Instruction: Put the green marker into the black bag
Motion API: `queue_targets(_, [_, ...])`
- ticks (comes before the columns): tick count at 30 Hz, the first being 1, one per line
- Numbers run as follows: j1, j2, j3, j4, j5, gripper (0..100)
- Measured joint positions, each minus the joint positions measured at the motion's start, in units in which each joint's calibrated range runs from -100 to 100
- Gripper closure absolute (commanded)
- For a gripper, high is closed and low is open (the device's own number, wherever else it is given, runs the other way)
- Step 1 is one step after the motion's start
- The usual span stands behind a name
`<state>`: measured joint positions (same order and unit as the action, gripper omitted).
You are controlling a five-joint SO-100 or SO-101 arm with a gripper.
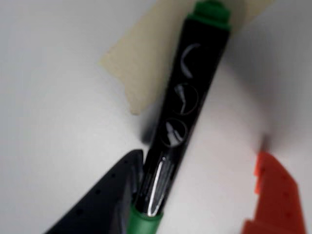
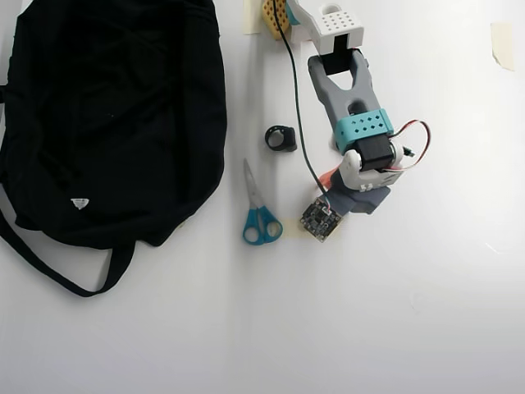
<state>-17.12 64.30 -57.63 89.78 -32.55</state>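
On my overhead view the bag (image 2: 115,115) fills the far left of the white bench (image 2: 394,312), a soft black heap with a small white logo (image 2: 79,203) near its lower edge and a strap (image 2: 49,267) looping out below it. To the right of the bag, well apart from it, a pair of scissors (image 2: 257,209) lies with its blades pointing up the picture and its blue handles at the bottom. Just above and right of the scissors sits a small black ring-shaped thing (image 2: 281,138). Further right comes my arm (image 2: 353,98), reaching down the picture from its base at the top edge, with a teal band across it and a small circuit board (image 2: 320,219) at its lower end; from here the arm hides whatever is under the tool. A scrap of tape (image 2: 501,43) sticks to the bench at the far right. On the wrist view, going left to right, I see the tool's (image 1: 195,195) black finger (image 1: 105,200) pressed against the left side of the marker (image 1: 183,117), which lies on the bench partly over a strip of beige tape (image 1: 141,68), green at both ends. The orange finger (image 1: 275,195) stands clear to the right, so the tool is spread wide with the marker between its fingers, ungripped.
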Motion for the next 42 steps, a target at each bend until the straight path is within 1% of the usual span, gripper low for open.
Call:
queue_targets(4, [0.0,0.0,0.0,0.0,0.0,72])
queue_targets(9, [0.59,0.0,0.0,0.69,-0.24,81])
queue_targets(12, [0.81,-0.08,0.0,0.69,-0.1,83])
queue_targets(20, [0.81,-0.08,0.0,0.69,-0.15,84])
queue_targets(25, [0.81,-0.08,0.0,0.69,-0.15,90])
queue_targets(36, [0.81,0.17,0.0,0.69,-0.29,91])
queue_targets(40, [0.81,0.17,0.0,0.69,-0.29,98])
queue_targets(42, [0.81,0.25,0.0,0.69,-0.29,98])
